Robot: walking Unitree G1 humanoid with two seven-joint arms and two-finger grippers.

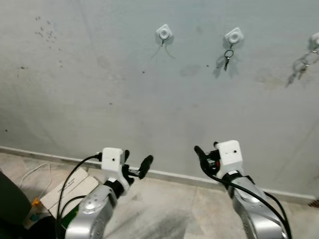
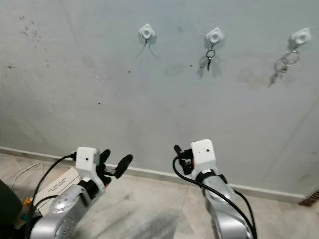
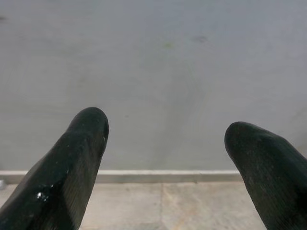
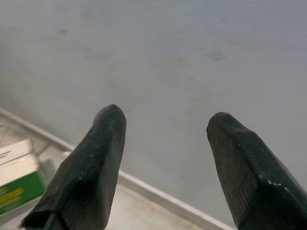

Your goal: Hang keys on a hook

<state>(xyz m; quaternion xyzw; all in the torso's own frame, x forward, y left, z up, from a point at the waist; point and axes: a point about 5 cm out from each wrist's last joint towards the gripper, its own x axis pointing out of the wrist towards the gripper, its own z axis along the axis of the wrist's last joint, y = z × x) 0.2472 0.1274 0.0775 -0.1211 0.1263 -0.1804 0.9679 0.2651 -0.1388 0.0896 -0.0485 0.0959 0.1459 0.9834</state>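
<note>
Three white hooks are fixed high on the grey wall. The left hook (image 1: 164,33) carries nothing. A single key (image 1: 228,57) hangs from the middle hook (image 1: 234,36), and a bunch of keys (image 1: 300,66) hangs from the right hook (image 1: 315,40) at the frame's edge. Both my grippers are held low before the wall, far below the hooks. My left gripper (image 1: 137,162) is open, and its wrist view shows wall, baseboard and floor between the fingers (image 3: 81,143). My right gripper (image 1: 207,152) is open too, with nothing between its fingers (image 4: 103,143).
A white baseboard (image 1: 169,175) runs along the foot of the wall above a tiled floor. At lower left lie a cardboard box with a green side (image 1: 67,191), a white cable (image 1: 35,174) and a dark object (image 1: 10,204).
</note>
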